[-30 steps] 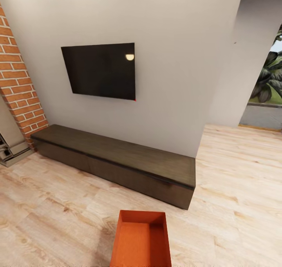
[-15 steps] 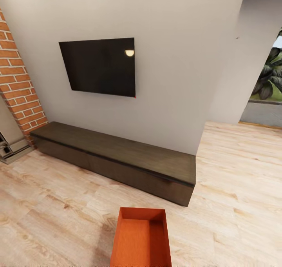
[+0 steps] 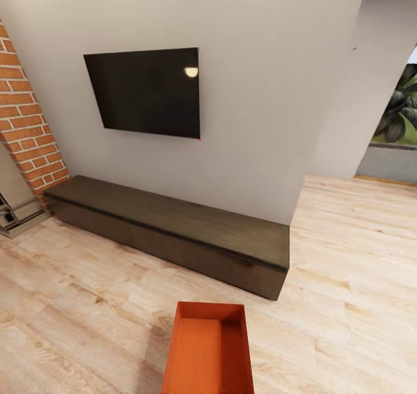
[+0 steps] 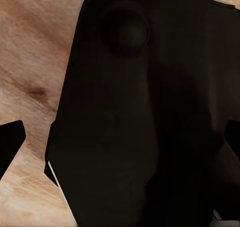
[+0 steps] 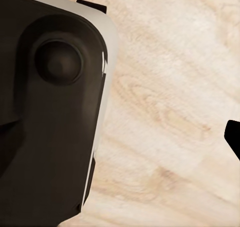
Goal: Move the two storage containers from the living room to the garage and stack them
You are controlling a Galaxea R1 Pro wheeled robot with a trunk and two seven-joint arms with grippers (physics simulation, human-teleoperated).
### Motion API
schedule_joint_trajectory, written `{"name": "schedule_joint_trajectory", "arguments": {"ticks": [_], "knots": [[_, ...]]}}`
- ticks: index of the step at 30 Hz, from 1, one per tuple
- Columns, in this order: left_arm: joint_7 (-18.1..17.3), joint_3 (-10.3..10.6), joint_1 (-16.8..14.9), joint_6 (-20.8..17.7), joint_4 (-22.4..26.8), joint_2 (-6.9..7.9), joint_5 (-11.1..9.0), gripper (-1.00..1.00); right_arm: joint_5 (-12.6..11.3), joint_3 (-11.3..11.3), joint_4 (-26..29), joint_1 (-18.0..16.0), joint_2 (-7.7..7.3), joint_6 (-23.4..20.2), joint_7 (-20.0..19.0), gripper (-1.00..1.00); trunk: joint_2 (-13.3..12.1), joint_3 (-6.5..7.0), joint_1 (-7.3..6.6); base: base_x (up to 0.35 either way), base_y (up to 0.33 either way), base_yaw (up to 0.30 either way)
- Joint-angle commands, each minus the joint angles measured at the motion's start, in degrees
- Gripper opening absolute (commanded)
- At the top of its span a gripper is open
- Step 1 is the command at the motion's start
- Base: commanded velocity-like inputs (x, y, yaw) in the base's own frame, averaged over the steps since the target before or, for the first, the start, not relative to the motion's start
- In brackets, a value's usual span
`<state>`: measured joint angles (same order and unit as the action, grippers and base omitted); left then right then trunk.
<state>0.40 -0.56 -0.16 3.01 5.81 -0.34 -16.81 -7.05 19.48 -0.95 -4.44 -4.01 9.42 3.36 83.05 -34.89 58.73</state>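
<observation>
I am in the living room, facing the wall TV (image 3: 147, 92) and the long dark low cabinet (image 3: 174, 232) under it. One orange-red storage container (image 3: 209, 350) sits at six o'clock in my head view, open side up, on the light wood-plank floor (image 3: 75, 301), well short of the cabinet. The brick column (image 3: 26, 122) stands at nine o'clock, and a doorway with greenery (image 3: 399, 116) opens at three o'clock.

By my judgement the step is closing on this bin to pick it up. To do it well I should square my base to its long axis, stop before it slips under my view, and bring a claw to each long wall for a level lift.

The head view gives the room and the bin. The wrist views give dark robot body (image 4: 150, 117) close against pale planks (image 5: 170, 102), with dark finger edges at the borders. From these I cannot tell how wide either claw stands or whether it holds anything.
</observation>
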Motion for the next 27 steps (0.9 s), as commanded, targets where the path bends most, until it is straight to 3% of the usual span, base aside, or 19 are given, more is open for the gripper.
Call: {"name": "schedule_joint_trajectory", "arguments": {"ticks": [1,27], "knots": [[0.0,0.0,0.0,0.2,0.0,-0.01,-0.2,1.00,-0.6,0.5,-0.1,0.0,0.00,0.3,0.0,1.00,0.0,-0.14,0.00,0.000,0.000,0.000],[0.0,0.0,0.0,0.2,0.0,-0.01,-0.2,1.00,-0.7,0.4,-0.1,0.0,-0.03,0.3,0.1,1.00,0.0,-2.55,0.00,0.000,0.000,0.000]]}}
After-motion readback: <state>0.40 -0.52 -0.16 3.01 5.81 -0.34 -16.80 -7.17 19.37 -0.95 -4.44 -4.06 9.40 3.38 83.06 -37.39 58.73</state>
